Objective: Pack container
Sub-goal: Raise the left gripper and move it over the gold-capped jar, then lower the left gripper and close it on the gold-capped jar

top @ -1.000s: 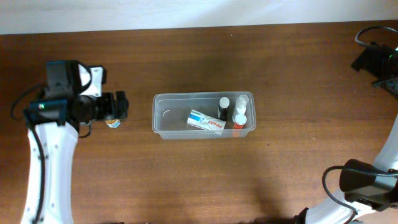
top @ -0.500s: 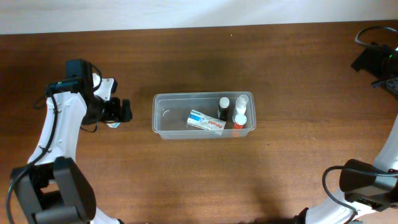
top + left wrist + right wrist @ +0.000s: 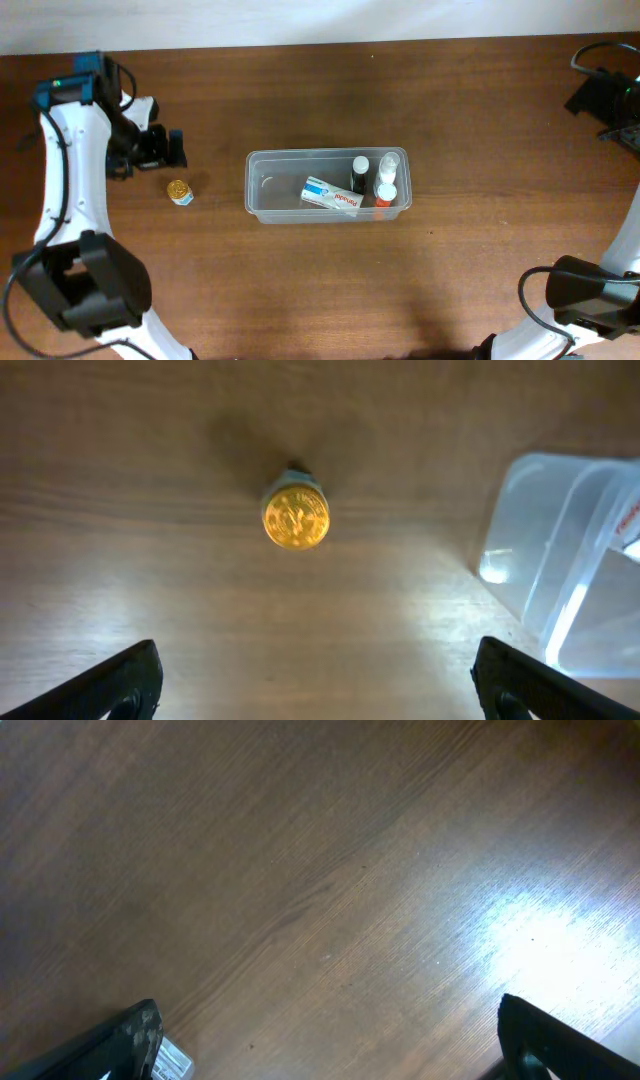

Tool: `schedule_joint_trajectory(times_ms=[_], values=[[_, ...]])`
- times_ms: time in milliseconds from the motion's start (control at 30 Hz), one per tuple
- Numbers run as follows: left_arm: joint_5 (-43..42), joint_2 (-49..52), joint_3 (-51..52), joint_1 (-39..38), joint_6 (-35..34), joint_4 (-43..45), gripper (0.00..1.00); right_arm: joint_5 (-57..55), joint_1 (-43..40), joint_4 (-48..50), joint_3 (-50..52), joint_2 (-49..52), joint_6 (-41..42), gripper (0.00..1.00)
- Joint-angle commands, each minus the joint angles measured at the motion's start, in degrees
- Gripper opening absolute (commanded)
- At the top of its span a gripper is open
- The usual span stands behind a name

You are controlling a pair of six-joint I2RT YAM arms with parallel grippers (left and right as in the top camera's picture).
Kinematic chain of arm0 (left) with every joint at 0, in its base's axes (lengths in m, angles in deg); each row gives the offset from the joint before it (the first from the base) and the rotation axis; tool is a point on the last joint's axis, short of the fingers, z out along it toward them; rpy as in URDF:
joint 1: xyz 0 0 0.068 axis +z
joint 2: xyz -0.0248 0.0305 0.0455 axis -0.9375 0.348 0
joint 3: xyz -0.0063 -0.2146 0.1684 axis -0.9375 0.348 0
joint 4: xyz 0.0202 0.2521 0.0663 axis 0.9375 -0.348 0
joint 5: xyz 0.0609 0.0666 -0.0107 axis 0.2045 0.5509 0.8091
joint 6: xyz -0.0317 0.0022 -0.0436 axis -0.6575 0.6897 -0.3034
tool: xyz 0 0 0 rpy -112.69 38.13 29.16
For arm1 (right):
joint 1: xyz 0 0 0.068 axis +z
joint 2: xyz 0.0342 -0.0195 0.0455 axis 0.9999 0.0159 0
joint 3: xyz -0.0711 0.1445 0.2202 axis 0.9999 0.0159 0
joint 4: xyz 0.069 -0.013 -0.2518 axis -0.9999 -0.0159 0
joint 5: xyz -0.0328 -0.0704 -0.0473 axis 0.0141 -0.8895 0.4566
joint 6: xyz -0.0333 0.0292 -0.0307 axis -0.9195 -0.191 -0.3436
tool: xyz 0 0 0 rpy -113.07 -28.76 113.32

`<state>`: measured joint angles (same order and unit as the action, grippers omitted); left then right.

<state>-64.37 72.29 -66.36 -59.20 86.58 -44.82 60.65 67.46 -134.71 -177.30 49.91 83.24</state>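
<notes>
One loose item: gold-capped bottle point(image 3: 179, 192), upright on table point(image 3: 450, 280), at nine o'clock of the container point(image 3: 249, 188), which sits mid-table, part-filled. Left gripper point(image 3: 168, 150) at bottle's eleven o'clock, fingers point(image 3: 128, 678) apart, empty; right gripper point(image 3: 330, 1038) likewise spread. Step, judged: pick-up approach. Next: centre over bottle, descend, close.

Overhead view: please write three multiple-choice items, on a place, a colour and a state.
1. Where is the small gold-lidded bottle? A) on the brown wooden table, beside the clear plastic rectangular tub B) inside the tub C) on the floor
2. Which colour is its lid? A) blue B) gold C) black
3. How is the left pincer? A) shut on the bottle B) shut, empty C) open, empty
Key: 1 A, it stands on bare wood outside the tub; 2 B, its top looks gold; 3 C, its fingers stand wide apart, nothing between.
</notes>
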Motion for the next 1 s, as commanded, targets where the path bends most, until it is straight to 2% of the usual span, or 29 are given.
schedule_joint_trajectory(times_ms=[0, 200, 367, 567, 967], values=[[1.84, 5.97, -1.46, 0.22, -0.72, -0.44, 0.99, -0.52, -0.2, -0.31, -0.28, -0.22, -0.42, 0.98], [1.66, 10.84, -1.46, 0.22, -0.2, 2.36, 0.99, -0.52, -0.2, -0.31, -0.28, -0.22, -0.42, 0.98], [1.66, 11.74, -1.44, -0.11, 4.98, 4.55, 1.0, -0.52, -0.2, -0.31, -0.28, -0.22, -0.42, 0.98], [1.88, 11.85, -0.83, -1.01, 7.56, 4.31, 0.99, -0.52, -0.2, -0.31, -0.28, -0.22, -0.42, 0.98], [2.16, 11.89, 9.92, -1.81, 8.7, 8.41, 0.99, -0.52, -0.2, -0.31, -0.28, -0.22, -0.42, 0.98]])
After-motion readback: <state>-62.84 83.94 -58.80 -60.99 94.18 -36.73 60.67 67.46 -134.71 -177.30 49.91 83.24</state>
